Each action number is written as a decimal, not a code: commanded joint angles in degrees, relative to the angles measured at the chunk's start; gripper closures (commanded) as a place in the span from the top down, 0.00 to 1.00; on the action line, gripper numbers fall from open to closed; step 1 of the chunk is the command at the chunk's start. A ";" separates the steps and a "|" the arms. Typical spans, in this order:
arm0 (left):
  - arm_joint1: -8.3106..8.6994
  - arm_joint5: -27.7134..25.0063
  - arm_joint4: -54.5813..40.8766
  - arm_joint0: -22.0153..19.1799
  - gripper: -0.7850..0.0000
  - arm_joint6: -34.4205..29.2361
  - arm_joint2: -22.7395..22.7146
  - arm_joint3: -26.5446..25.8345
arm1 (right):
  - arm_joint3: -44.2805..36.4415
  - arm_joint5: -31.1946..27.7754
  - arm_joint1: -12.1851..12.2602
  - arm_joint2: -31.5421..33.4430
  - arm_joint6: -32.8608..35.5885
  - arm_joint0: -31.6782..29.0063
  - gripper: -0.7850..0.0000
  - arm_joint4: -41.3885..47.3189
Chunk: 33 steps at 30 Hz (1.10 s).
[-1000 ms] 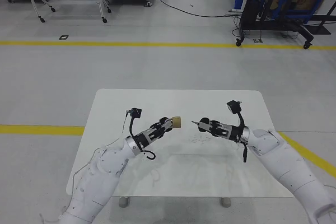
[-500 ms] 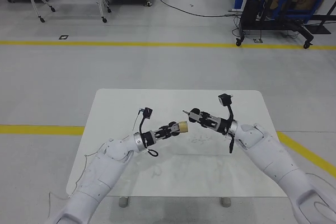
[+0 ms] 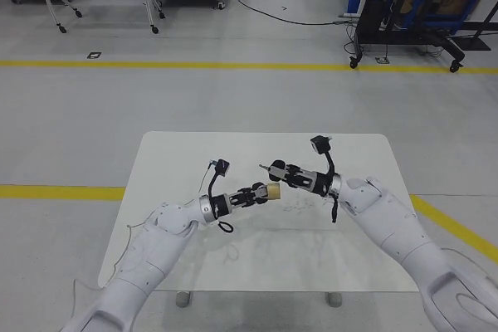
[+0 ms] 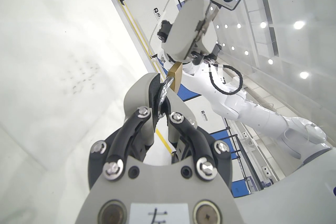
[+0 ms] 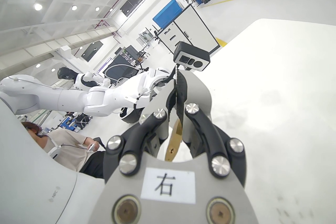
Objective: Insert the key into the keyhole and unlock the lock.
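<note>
Above the middle of the white table (image 3: 349, 249), my left gripper (image 3: 260, 195) is shut on the steel shackle (image 4: 163, 93) of a brass padlock (image 3: 275, 191). The lock's brass body (image 4: 176, 76) sticks out past the fingertips toward the right arm. My right gripper (image 3: 275, 172) hangs just above and behind the padlock, shut on a small silver key (image 3: 266, 168) whose tip pokes out to the left. In the right wrist view the key shows edge-on at the tips of the closed fingers (image 5: 183, 93), and the padlock body (image 5: 173, 142) shows beneath them. I cannot tell whether key and lock touch.
Faint scuff marks (image 3: 297, 206) lie on the tabletop under the grippers. The table's rounded far edge (image 3: 266, 134) and near edge (image 3: 266, 290) border grey floor with yellow lines (image 3: 50, 192).
Both arms have closed in on each other. The left gripper carried the padlock to the right; the right gripper moved left and back with the key, ending just above the padlock.
</note>
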 commanded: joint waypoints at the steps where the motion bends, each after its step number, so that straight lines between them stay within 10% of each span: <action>1: 0.04 0.44 -0.25 0.04 0.00 0.33 -0.21 0.01 | -0.15 0.00 0.04 0.52 1.56 -0.38 0.00 0.20; 20: 1.04 -0.03 3.71 0.99 0.00 2.10 -2.62 -2.06 | -1.89 0.00 0.27 5.05 5.65 -2.74 0.00 1.93; 33: -1.34 26.78 -15.76 -3.66 0.00 -1.07 -1.92 5.06 | -11.17 16.87 2.71 11.22 8.43 -11.83 0.00 16.63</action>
